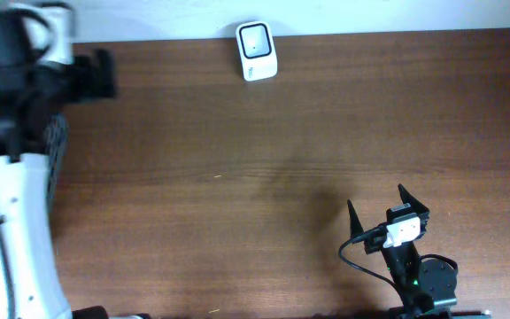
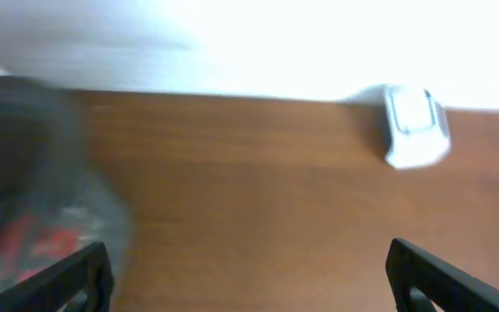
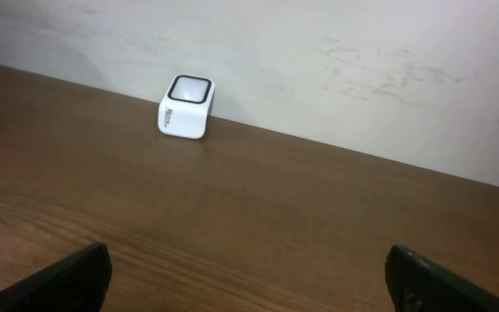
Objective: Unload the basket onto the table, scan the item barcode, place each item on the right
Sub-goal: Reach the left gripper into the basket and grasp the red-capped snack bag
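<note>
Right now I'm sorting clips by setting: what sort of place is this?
Probably a robot test bench staged as a checkout: a small white barcode scanner stands on a wooden table against a plain white wall, with a robot arm at the near edge.

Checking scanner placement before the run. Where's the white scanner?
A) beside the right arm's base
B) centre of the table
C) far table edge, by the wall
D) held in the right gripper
C: the white scanner sits at the far edge of the table, up against the wall. It is well apart from the right gripper, which is open and empty.
</note>
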